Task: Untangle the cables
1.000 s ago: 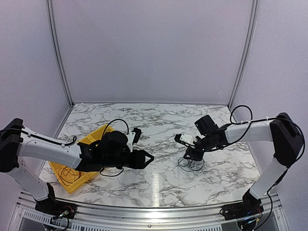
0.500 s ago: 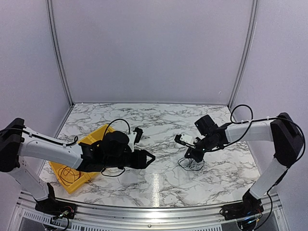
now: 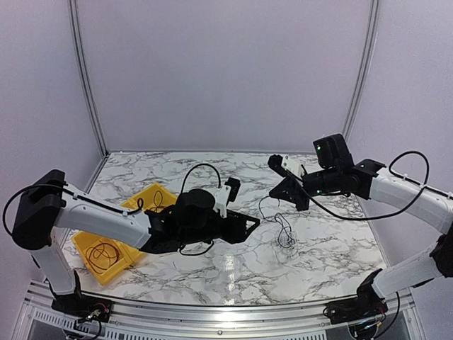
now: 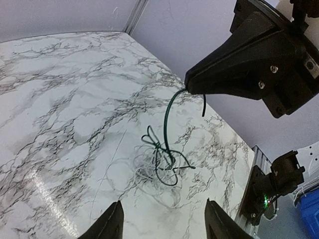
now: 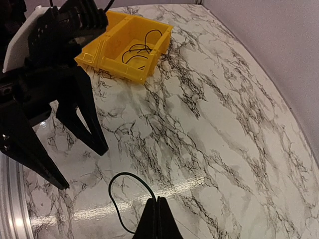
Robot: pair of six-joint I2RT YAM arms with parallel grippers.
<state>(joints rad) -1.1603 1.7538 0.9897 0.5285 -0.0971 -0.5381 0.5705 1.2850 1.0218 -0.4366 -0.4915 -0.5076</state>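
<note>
Right wrist view shows the right gripper (image 5: 155,219) with its 2 fingers pressed flat together, pinching a dark cable (image 5: 121,196) that curls out at 10 o'clock from the tips in a small loop above the marble table (image 5: 214,114). From the left wrist camera, that strand drops from the closed tips in an arc to a tangle (image 4: 159,167) of thin dark and pale wires lying on the marble at 6 o'clock below the gripper. A short free end hangs just beside the tips. The left gripper (image 4: 164,224) has its jaws standing wide apart with marble showing between them. It points at the tangle but stays apart from it, and the lifted strand and the right gripper's black body lie straight ahead of it. In the top external view the tangle sits at 4 o'clock from the table's middle, the left gripper is at 9 o'clock from the tangle, and the right gripper is at 12 o'clock above it. A yellow bin (image 3: 145,195) lies at 8 o'clock near the table's left edge, partly covered by the left arm, with black loops (image 3: 102,255) inside it. A thick arm cable (image 3: 202,170) arches over the left wrist.
</note>
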